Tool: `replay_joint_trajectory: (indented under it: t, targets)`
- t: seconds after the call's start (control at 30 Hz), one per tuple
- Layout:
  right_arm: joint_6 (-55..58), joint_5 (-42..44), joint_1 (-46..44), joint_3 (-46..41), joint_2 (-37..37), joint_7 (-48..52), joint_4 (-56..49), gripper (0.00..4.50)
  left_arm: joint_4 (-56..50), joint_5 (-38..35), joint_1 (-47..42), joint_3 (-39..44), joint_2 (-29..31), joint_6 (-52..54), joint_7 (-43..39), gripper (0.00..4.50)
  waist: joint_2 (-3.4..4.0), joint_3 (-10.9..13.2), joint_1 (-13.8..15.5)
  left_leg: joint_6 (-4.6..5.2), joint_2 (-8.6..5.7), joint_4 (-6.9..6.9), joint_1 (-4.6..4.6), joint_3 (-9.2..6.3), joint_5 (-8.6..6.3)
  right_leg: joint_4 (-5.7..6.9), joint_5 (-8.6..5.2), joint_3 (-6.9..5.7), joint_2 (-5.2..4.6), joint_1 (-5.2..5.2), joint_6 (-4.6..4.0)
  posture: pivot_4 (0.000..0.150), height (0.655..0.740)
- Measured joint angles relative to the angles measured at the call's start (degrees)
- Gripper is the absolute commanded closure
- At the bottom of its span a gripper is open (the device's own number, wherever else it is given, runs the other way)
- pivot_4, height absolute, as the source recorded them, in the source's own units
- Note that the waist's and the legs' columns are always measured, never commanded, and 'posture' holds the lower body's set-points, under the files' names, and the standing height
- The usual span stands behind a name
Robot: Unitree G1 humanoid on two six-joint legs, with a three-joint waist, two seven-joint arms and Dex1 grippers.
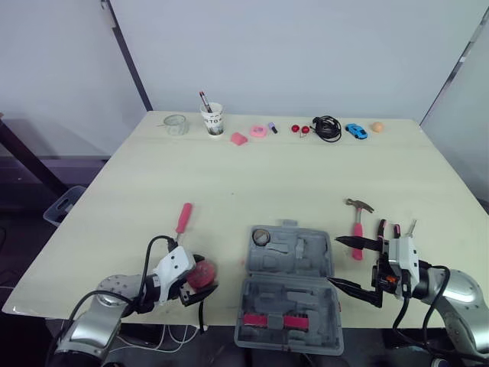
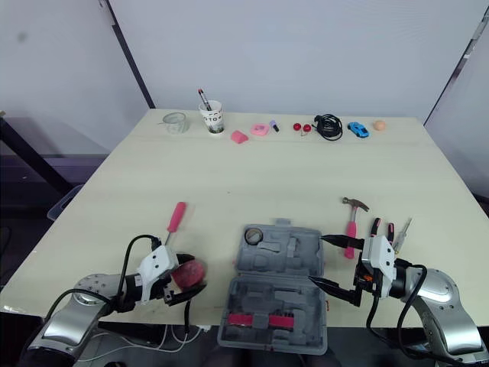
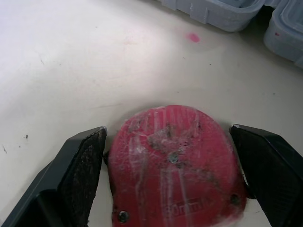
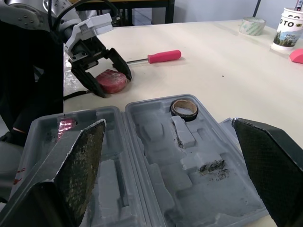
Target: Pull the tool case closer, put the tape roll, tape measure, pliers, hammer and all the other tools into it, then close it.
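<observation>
Well, my left claw (image 1: 205, 279) is down at the near left of the pale wooden table (image 1: 252, 176), released, with one black finger (image 3: 80, 165) just beside each flank of the round red tape measure (image 3: 173, 161). The tape measure lies flat on the table, left of the open grey plastic tool case (image 1: 286, 287).

My right claw (image 1: 333, 260) hangs spread wide and empty over the case's right edge. The case sits at the near edge of the table, lid folded towards me. A dark tape roll (image 1: 261, 237) lies in the far left pocket of its far half, and a red strip of bits (image 1: 275, 321) sits in the near half.

The pink-handled hammer (image 1: 357, 222) lies just right of the case, and the dark-handled pliers (image 1: 382, 229) lie beside it. A pink-handled screwdriver (image 1: 183, 218) lies on the table beyond my left claw
</observation>
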Motion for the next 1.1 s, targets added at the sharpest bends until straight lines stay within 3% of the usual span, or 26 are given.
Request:
replay_joint_trajectory:
  t: [1.1]
  targets:
    - [0.00, -0.07, 0.32, -0.02, -0.01, -0.37, 0.06, 0.00, -11.74, -0.74, 7.68, 3.22, -6.66, 10.70, 13.17, 0.09, -0.01, -0.01, -0.06, 0.00, 0.00, 0.00, 0.00, -0.03, 0.00, 0.00, -0.01, 0.00, 0.00, 0.00, -0.03, 0.150, 0.7400]
